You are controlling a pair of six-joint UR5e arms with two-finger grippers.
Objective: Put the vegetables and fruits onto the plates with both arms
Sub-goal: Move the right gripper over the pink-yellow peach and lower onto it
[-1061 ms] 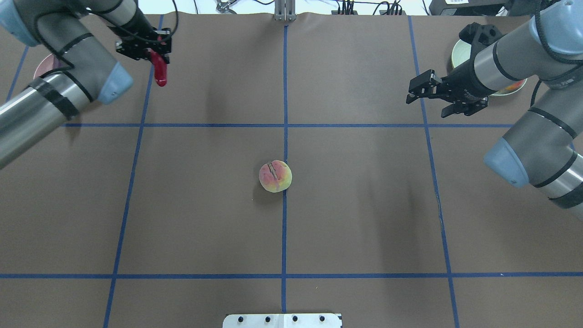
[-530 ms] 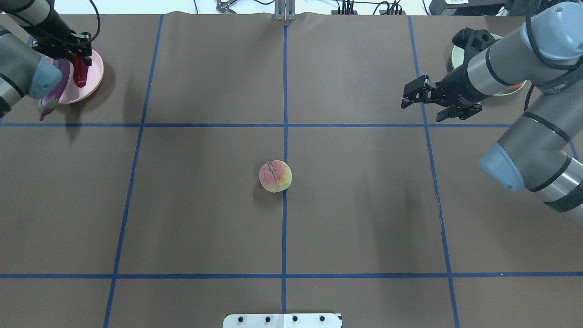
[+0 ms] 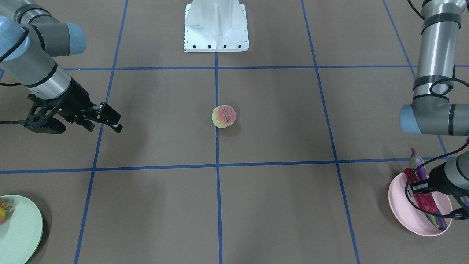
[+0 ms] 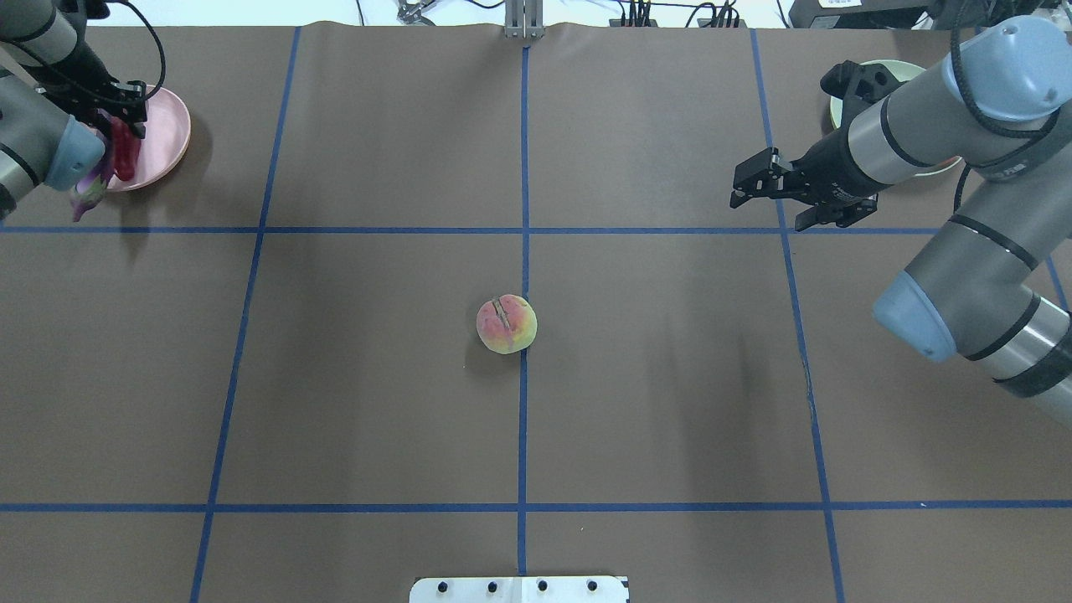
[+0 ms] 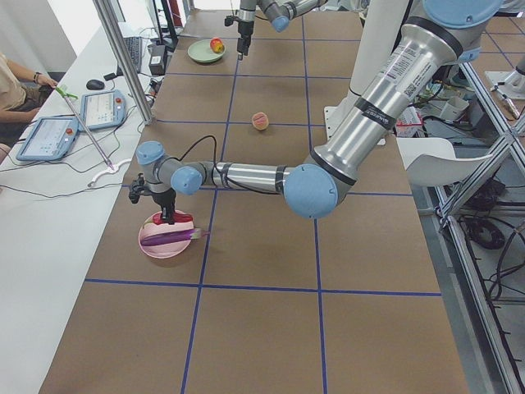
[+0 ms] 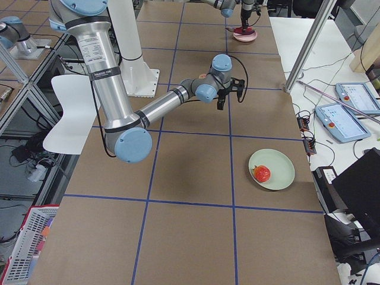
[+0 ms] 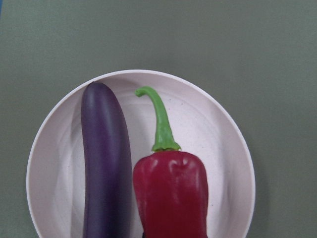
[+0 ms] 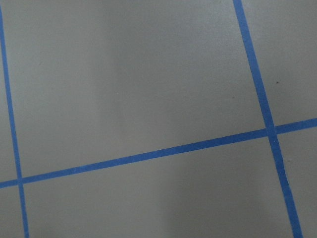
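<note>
Over the pink plate (image 4: pixel 167 134) at the table's far left, my left gripper (image 4: pixel 117 113) is opening to release the red chili pepper (image 7: pixel 171 196), which rests beside the purple eggplant (image 7: pixel 106 163) lying on that plate (image 7: pixel 237 148). The front-facing view shows the chili (image 3: pixel 421 200) and eggplant (image 3: pixel 417 165) together there. The peach (image 4: pixel 506 324) rests alone at the table's centre (image 3: pixel 224 116). My right gripper (image 4: pixel 764 209) hovers open with nothing in it, right of the peach and apart from it. The pomegranate (image 6: pixel 262 173) lies on the mint green plate (image 6: pixel 279 160), which my right arm partly hides overhead.
Blue tape lines divide the brown table into squares. The white robot base (image 3: pixel 216 25) stands at the near-robot edge. A seated person (image 5: pixel 16 90) and two tablets (image 5: pixel 107 107) are beyond the table's far side.
My left gripper has carried the chili pepper left from open table to over the pink plate and lowered it beside the eggplant. My right gripper has drifted slightly left, still open.
</note>
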